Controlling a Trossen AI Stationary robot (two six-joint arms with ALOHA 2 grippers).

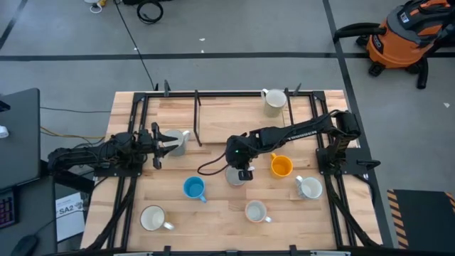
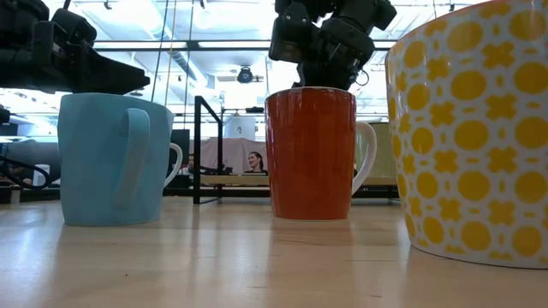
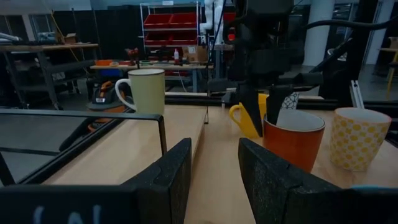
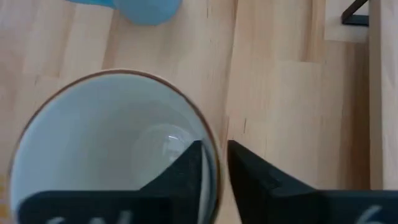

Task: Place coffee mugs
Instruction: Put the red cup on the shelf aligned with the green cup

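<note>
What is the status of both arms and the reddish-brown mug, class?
Right gripper: fingers astride reddish-brown ceramic mug rim. Left gripper waiting, open, beside grey mug. Nothing blocking.

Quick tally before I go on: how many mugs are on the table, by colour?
blue mug: 1
orange mug: 1
grey mug: 1
reddish-brown mug: 1
white or cream mugs, seen from above: 4
Total: 8

blue mug (image 2: 116, 158); red-brown mug (image 2: 311, 154); yellow-patterned white mug (image 2: 476, 128).
</note>
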